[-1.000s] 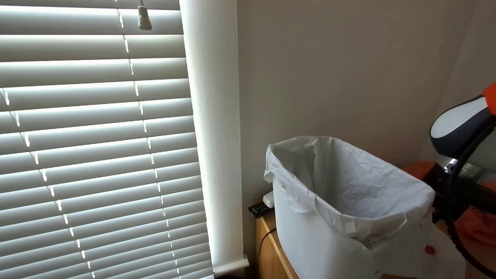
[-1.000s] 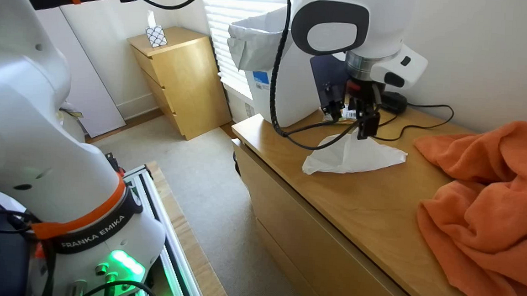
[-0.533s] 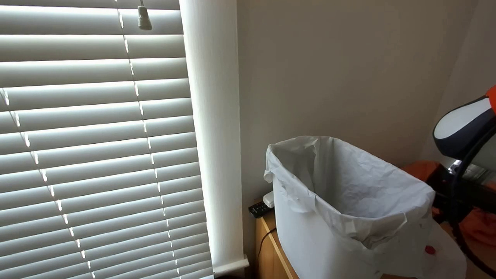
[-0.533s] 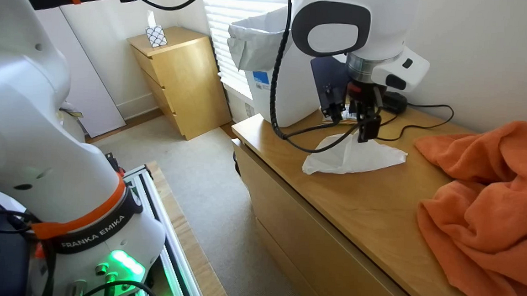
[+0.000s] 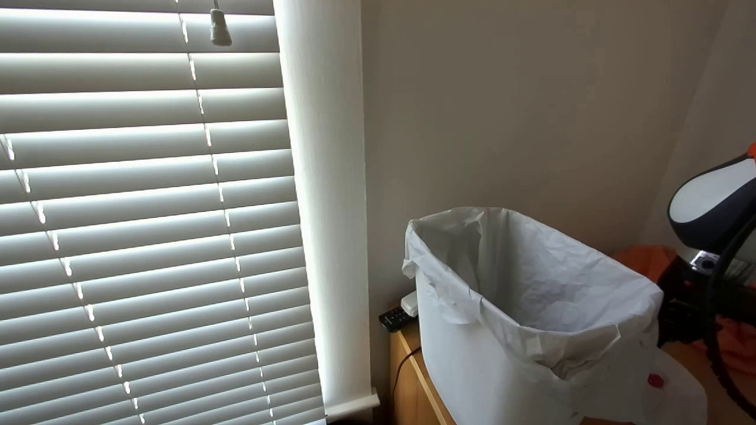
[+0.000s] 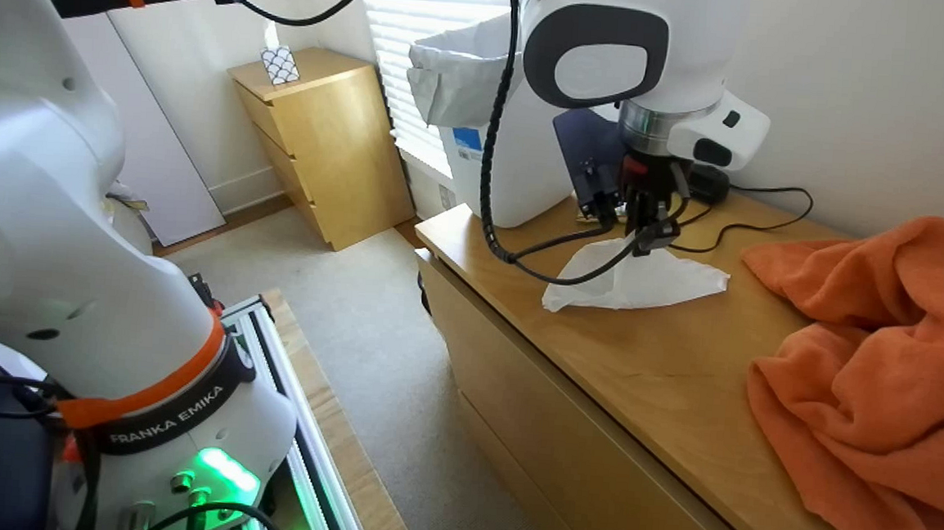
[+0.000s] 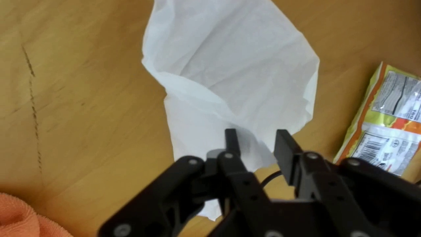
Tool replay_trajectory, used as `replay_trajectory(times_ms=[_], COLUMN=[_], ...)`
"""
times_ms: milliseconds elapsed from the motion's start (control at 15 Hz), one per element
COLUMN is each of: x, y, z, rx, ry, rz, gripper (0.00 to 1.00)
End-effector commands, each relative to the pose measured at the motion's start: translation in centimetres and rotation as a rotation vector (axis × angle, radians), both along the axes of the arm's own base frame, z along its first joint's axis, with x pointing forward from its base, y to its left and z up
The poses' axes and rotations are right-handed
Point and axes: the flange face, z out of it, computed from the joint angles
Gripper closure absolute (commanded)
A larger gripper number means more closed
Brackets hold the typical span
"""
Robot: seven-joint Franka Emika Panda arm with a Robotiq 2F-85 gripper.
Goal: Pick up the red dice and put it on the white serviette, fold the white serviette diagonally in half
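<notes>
The white serviette (image 7: pixel 236 65) lies creased on the wooden dresser top, a fold running across it in the wrist view. It also shows in both exterior views as a thin white sheet (image 6: pixel 639 283). A small red dice (image 5: pixel 655 381) rests on the serviette just beside the bin; the wrist view does not show it. My gripper (image 7: pixel 258 140) hangs over the serviette near the fold. Its black fingers (image 7: pixel 285 144) stand apart, with part of the serviette visible behind the gap and nothing clearly held. Whether the fingertips touch the sheet I cannot tell.
Close to the serviette lies a colourful packet (image 7: pixel 388 121). A tall white lined bin (image 5: pixel 520 330) stands at the dresser's end. An orange towel (image 6: pixel 890 389) is heaped on the dresser. A black cable (image 6: pixel 772 189) runs near the wall, by a remote (image 5: pixel 396 319).
The arm has sunk slightly and shifted a little away from the bin. The gripper's fingers stand differently in the latest exterior view. Serviette and dice look almost unchanged.
</notes>
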Motion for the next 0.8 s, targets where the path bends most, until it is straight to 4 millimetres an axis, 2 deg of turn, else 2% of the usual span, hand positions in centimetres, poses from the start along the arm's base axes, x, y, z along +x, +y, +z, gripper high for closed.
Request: replay_trajectory(times_ms=[0, 133, 400, 600, 733], x=[-1.1, -1.2, -1.3, -1.5, -1.9], y=[-1.1, -1.5, -2.1, -3.0, -4.1], z=[1.2, 1.2, 1.5, 2.8, 4.3], rx=[-0.006, -0.020, -0.031, -0.057, -0.098], ry=[0.029, 0.042, 0.059, 0.045, 0.017], rz=[-0.004, -0.010, -0.015, -0.034, -0.043], gripper=[0.96, 1.00, 1.00, 1.00, 1.00])
